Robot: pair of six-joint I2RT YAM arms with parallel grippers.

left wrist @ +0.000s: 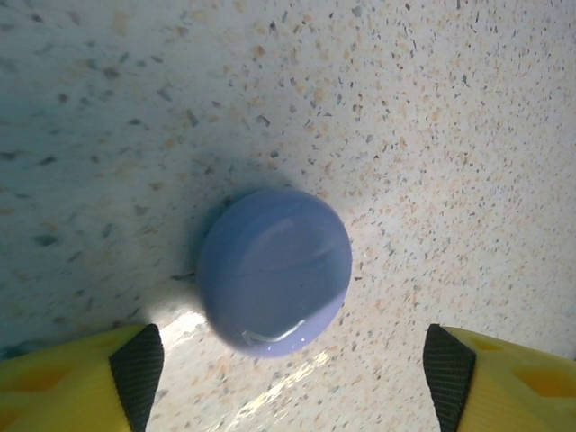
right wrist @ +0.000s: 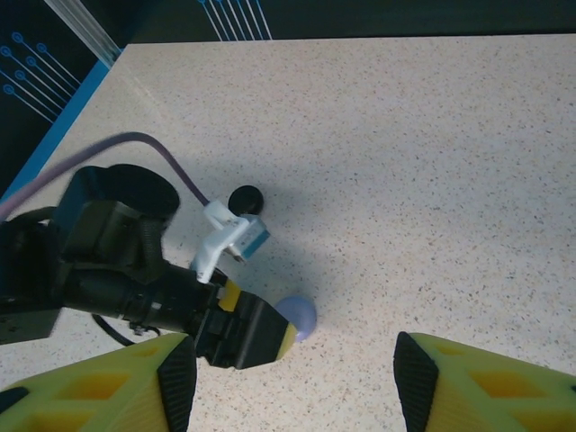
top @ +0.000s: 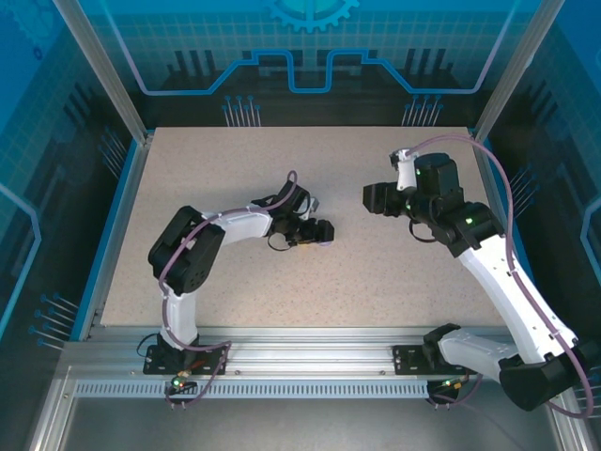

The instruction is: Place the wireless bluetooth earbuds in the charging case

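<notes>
Left wrist view: my left gripper (left wrist: 291, 371) stands open and empty, the shut lilac case (left wrist: 274, 270) just ahead between its fingers (left wrist: 135, 373). My right gripper (right wrist: 294, 382) is open too; the black case (right wrist: 244, 198) beyond looks shut, so I judge the earbuds stowed.

Robot lab cell: aluminium frame (top: 310, 355)

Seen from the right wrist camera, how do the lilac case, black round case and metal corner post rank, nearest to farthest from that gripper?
From the right gripper:
1. lilac case, just ahead, near the middle.
2. black round case, farther ahead, slightly left.
3. metal corner post, far top left, beyond the table's corner.
</notes>
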